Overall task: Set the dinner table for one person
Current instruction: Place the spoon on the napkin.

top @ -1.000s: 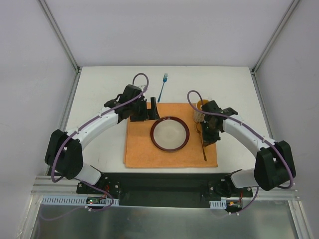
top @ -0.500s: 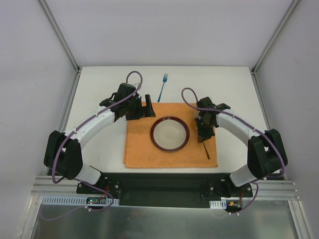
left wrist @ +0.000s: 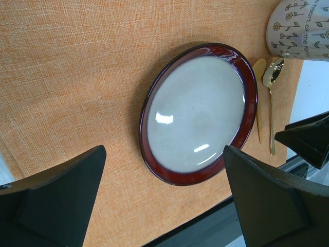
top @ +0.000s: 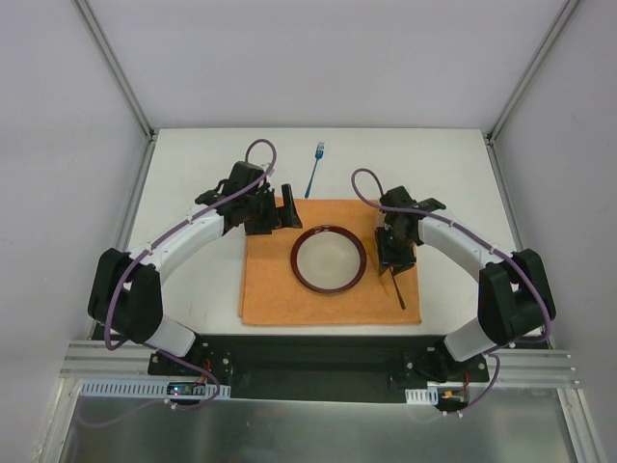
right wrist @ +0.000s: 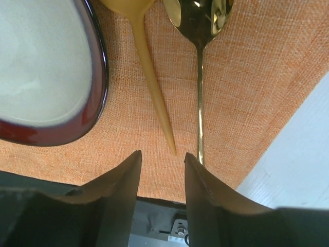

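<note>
Both arms share one build: the left arm point(top: 188, 239) and the right arm point(top: 465, 247) have smooth white tubular links joined by bulky black housings at elbow and wrist. A thin purple cable point(top: 258, 147) loops free above each wrist and runs along the links. The left fingers point(left wrist: 56, 200) are matte black, broad and wedge-shaped; the right fingers point(right wrist: 110, 200) are equally dark, with angled tips
</note>
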`<control>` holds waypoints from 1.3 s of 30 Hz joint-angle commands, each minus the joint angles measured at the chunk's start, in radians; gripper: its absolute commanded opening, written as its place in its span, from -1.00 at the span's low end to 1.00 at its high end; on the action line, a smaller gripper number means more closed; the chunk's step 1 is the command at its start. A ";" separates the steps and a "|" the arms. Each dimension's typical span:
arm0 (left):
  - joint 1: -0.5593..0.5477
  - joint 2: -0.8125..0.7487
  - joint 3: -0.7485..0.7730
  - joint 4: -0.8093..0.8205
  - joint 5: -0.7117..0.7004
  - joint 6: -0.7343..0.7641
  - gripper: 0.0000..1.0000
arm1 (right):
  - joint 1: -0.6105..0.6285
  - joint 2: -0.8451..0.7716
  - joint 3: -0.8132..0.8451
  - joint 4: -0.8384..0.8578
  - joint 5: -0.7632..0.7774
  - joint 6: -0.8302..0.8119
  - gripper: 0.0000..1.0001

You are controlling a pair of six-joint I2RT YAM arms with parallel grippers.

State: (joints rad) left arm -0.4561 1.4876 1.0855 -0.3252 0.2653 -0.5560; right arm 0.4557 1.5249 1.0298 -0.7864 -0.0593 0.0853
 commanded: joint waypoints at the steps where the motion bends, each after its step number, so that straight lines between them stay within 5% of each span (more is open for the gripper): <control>1: 0.010 -0.015 -0.006 0.012 -0.006 -0.018 0.99 | 0.000 -0.042 0.062 -0.054 0.012 -0.007 -0.17; 12: 0.008 -0.049 -0.032 0.020 -0.017 -0.031 0.99 | 0.053 0.050 0.079 0.056 -0.062 -0.001 -0.34; 19: 0.008 -0.093 -0.070 0.018 -0.028 -0.027 0.99 | 0.213 0.098 0.164 0.030 0.272 -0.076 -0.32; 28: 0.008 -0.102 -0.065 0.012 -0.005 -0.010 0.99 | 0.239 -0.133 -0.109 0.474 0.305 -0.050 -0.17; 39: 0.010 -0.090 -0.050 -0.011 0.008 0.005 0.99 | 0.236 -0.200 -0.306 0.658 0.326 0.004 -0.09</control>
State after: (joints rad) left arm -0.4561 1.4220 1.0161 -0.3195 0.2546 -0.5797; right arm 0.6952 1.3441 0.7635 -0.2268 0.2409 0.0460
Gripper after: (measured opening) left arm 0.993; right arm 0.454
